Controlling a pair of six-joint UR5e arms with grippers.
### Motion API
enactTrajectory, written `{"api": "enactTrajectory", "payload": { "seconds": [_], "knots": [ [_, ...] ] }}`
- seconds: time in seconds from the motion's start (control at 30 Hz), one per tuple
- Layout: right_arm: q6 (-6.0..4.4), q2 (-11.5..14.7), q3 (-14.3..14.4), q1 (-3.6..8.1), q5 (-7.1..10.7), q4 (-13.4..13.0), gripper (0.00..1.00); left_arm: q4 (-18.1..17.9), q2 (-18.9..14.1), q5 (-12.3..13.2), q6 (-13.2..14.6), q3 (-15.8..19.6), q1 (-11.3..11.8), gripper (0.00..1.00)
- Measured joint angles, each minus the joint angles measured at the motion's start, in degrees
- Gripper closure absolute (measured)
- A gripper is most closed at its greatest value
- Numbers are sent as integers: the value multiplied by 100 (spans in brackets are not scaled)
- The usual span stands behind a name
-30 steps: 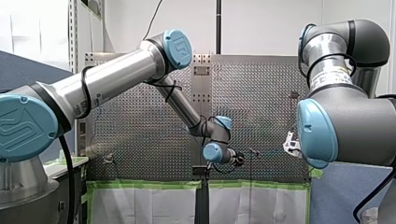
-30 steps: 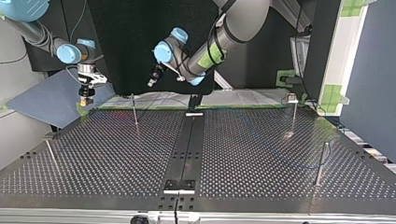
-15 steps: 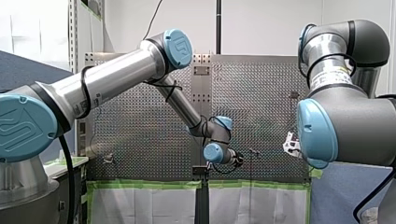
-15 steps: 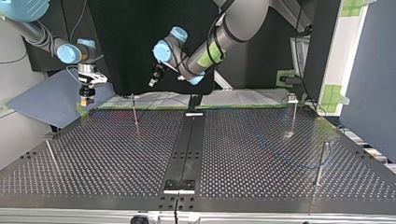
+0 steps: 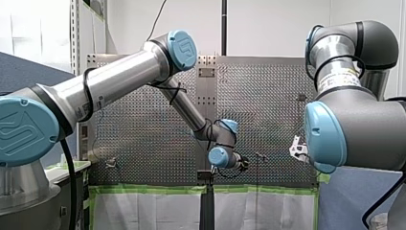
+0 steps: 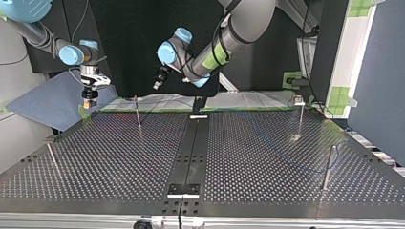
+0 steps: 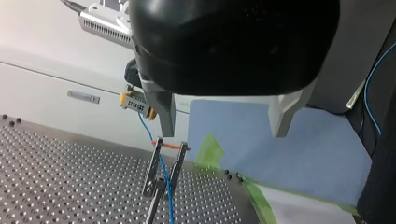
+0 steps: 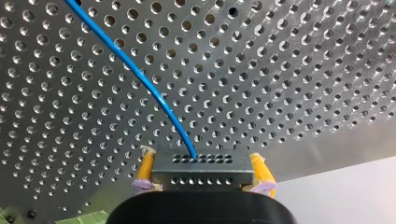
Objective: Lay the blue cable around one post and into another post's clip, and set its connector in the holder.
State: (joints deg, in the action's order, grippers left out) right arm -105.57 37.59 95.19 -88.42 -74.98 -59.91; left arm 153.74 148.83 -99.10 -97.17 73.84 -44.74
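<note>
My right hand (image 6: 88, 103) gripped the connector (image 8: 201, 173); my left hand (image 7: 224, 133) stood open. The cable (image 8: 140, 74) seemed clipped, so the connector probably wanted seating next.

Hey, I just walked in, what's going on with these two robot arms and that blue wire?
My right hand grips the grey connector at the end of the blue cable, holding it up off the perforated table. From there the cable drops to a forked clip post and seems to pass between its prongs. My left hand is open and empty, with that post ahead of it. The connector is not yet set down anywhere.
</note>
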Motion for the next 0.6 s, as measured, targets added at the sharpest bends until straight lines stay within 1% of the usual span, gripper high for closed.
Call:
{"api": "enactTrajectory", "payload": {
  "seconds": [0.13,0.23,0.47,0.6],
  "knots": [
    [0,-6,-4,-9,0,5,100,6,-46,-147,22,68,12,0],
    [0,-6,-10,-12,0,19,100,-54,-148,-280,35,183,24,0],
    [0,-9,-16,-28,4,36,100,-376,-488,-549,48,528,35,0],
    [0,-9,-17,-29,14,85,100,-558,-671,-602,49,711,1,0]
  ]
}}
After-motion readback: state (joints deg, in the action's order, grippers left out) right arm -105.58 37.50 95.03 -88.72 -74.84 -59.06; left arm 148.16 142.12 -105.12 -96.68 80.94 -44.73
